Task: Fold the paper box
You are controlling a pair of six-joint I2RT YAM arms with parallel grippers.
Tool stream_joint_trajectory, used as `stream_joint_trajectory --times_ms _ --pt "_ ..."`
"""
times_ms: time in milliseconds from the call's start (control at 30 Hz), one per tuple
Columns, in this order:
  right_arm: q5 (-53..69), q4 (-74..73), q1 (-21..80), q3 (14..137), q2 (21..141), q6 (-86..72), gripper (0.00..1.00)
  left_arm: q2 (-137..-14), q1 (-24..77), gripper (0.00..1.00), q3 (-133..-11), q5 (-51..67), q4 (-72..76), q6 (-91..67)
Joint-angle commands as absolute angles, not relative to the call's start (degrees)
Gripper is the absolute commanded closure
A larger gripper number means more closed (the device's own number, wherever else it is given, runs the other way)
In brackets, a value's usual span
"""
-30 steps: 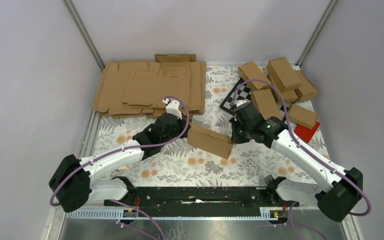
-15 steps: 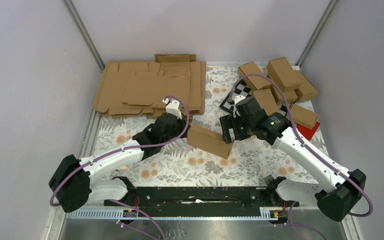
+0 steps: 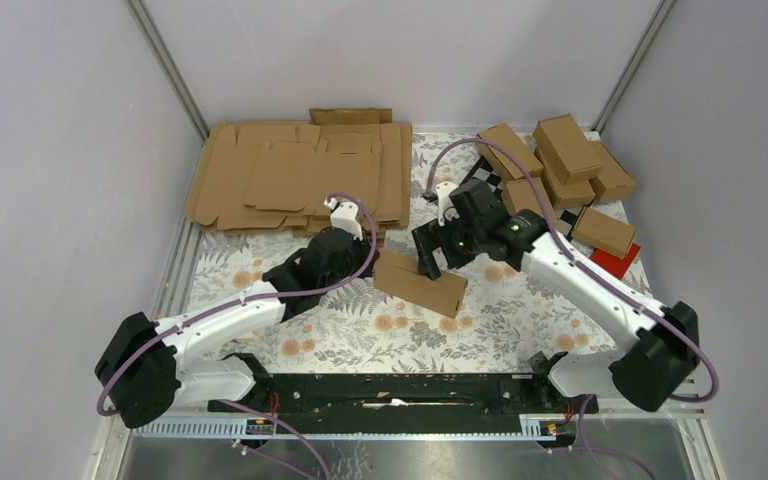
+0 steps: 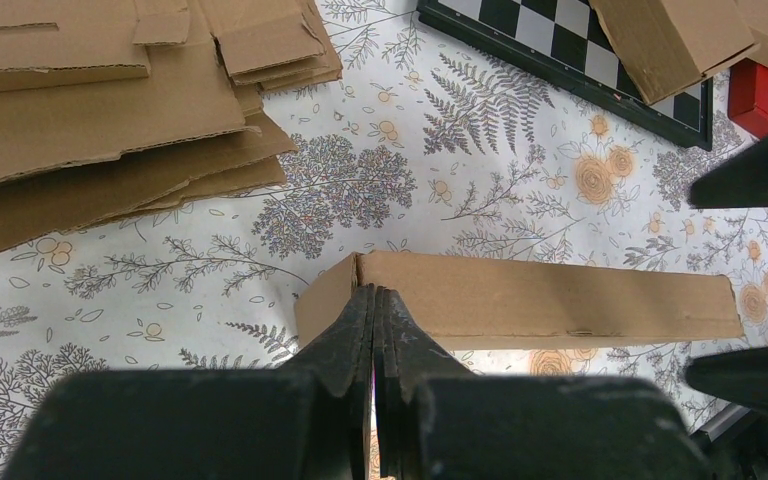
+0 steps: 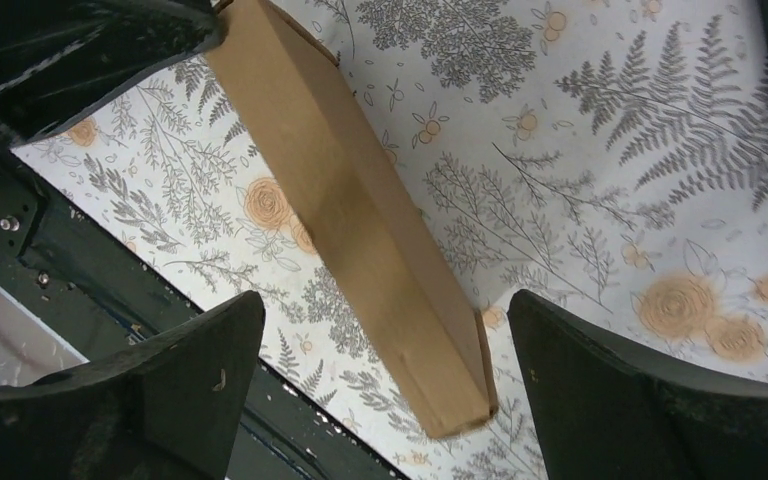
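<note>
Paper box (image 3: 420, 283), plain brown brick-shaped cardboard, lies on floral cloth (image 3: 520, 320)

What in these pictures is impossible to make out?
- Left wrist view: the left gripper's shut fingers cover the paper box's near corner; any pinched flap is hidden.
- Top view: the red object lies mostly under a carton.
- Right wrist view: the box's far end vanishes behind the left gripper; the open right gripper's fingers run off the bottom edge.
</note>
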State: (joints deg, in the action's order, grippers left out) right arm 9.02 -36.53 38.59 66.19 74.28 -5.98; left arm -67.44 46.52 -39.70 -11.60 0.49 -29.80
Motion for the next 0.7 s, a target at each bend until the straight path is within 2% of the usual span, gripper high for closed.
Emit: stream_joint_trajectory --times_ms 0,267,533,667 --pt "13.7 -32.7 39.0 68.9 80.3 -4.8 0.00 -66.8 46.7 1.00 -38.2 -11.1 -1.8 -28.2" --pt "13.0 -30.5 41.0 67.3 87.6 -0.9 0.03 -66.7 46.7 1.00 -37.9 -11.2 -1.5 -28.2" --pt "12.6 -30.4 41.2 66.2 88.6 -0.3 0.34 -65.8 46.7 1.00 -39.0 -11.9 -3.4 -28.0" --pt "11.1 -30.5 41.5 66.1 87.4 1.3 0.59 -62.8 46.7 1.00 -39.8 -11.8 -5.1 -28.7"
